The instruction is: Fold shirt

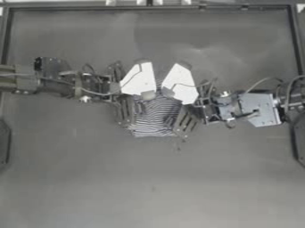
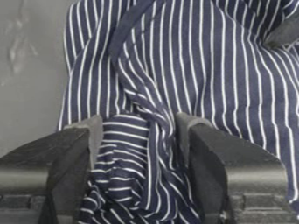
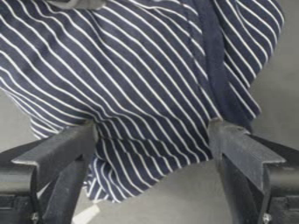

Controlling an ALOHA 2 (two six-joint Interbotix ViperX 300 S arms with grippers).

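Striped cloth sits bunched in the middle of the dark table [image 1: 71, 178]: the shirt [image 1: 156, 116] is gathered into a small crumpled heap, seen from above between the two arms. Only part of it shows there, since both wrists hang over its far edge.

The left gripper [image 1: 126, 109] reaches in from the left and meets the heap at its left side. In the left wrist view the left gripper [image 2: 139, 144] has its jaws set apart, with a twisted fold of the navy-and-white fabric [image 2: 175, 78] lying in the gap and rising between them. The cloth touches the inner face of at least one jaw, but whether the jaws are pinching it I cannot tell.

The right gripper [image 1: 186, 120] comes from the right and meets the heap at its right side. In the right wrist view the right gripper [image 3: 153, 135] stands wide open, its two jaws well apart, and the edge of the shirt [image 3: 134, 74] hangs between them with bare table showing beneath. A solid navy band [image 3: 211, 57] runs across the stripes near one jaw.
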